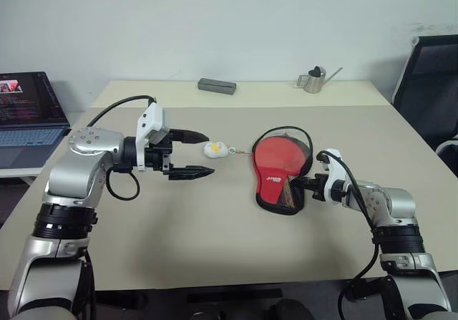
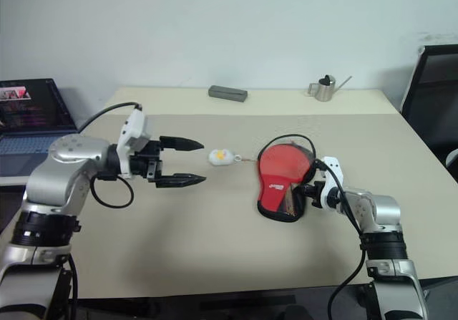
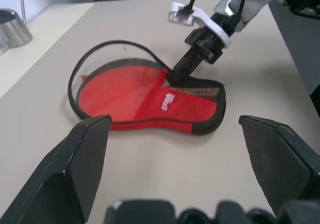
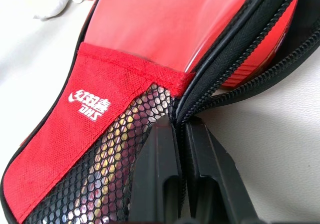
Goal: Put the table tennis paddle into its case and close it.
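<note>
red case (image 1: pixel 278 170) holding paddle (image 4: pixel 165 18), right end effector (image 1: pixel 309 186) pinching zipper edge, left end effector (image 1: pixel 193 154) spread

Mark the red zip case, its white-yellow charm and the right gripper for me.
Red paddle-shaped zip case (image 1: pixel 273 180): left eye view, on its red logo panel.
White-yellow charm (image 1: pixel 216 149): left eye view, on its body.
Right gripper (image 3: pixel 178 74): left wrist view, at the shut jaws' tips on the case's zipper edge.

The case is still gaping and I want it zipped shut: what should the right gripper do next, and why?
Probably draw the zipper along the edge. The right gripper is shut on the case at its zipper edging near the narrow end, the zip beyond it stands open, and the left gripper hovers open, apart from the case.
</note>
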Tool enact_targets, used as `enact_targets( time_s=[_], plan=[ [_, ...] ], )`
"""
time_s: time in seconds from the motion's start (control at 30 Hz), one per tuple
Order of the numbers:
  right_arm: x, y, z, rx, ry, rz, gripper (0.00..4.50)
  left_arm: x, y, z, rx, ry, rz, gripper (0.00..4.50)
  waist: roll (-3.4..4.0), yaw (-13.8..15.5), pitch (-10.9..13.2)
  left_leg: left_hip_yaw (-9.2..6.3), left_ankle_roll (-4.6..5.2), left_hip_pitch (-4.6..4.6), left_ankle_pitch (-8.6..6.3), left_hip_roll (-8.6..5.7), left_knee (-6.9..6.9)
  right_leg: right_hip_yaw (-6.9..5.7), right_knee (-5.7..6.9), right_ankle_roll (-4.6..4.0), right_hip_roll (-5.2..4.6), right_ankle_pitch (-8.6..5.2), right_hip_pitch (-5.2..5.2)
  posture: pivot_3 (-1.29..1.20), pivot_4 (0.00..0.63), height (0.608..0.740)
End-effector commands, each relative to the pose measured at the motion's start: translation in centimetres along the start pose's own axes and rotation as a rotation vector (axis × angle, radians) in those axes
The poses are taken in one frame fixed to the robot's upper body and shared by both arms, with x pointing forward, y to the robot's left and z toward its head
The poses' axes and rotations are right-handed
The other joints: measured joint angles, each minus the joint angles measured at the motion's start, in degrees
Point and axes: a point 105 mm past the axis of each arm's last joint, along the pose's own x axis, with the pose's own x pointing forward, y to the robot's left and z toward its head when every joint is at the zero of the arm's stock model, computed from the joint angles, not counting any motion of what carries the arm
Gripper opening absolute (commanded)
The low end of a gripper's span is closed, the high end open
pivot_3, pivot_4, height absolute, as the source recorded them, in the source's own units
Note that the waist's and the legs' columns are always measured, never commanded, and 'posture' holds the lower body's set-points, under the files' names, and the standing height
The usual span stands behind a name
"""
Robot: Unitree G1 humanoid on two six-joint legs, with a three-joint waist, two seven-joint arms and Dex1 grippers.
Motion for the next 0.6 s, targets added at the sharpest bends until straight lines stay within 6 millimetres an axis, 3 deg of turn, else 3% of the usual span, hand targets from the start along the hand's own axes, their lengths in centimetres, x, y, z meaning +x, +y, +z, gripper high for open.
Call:
enact_targets(
  time_s=[0.03,0.37,0.6],
  plan=[
    [-0.4,-0.3,0.9,0.014,-0.021,-0.024,0.03,-1.0,-0.2,0.6,0.055,0.013,0.008,4.5,0.01,0.02,0.0,0.0,0.0,0.0,0.0,0.0,0.0,0.0,0.0,0.0,0.0,0.0,0.0,0.0,0.15,0.74],
    [-1.5,1.6,0.3,0.075,0.056,0.032,0.03,-2.6,-2.9,-1.5,0.047,0.119,-0.077,4.5,0.21,0.24,0.13,-0.05,0.01,-0.05,-0.01,-0.02,-0.09,-0.02,-0.02,-0.25,-0.12,0.05,-0.1,0.0,0.15,0.74],
    [-3.0,2.8,-1.1,0.048,0.135,0.07,0.03,-2.2,-4.1,-1.0,0.041,0.082,-0.116,4.5,0.25,0.21,0.16,-0.08,0.01,-0.06,-0.01,0.0,-0.14,-0.02,-0.03,-0.09,-0.16,-0.12,-0.11,0.0,0.15,0.74]
  ],
)
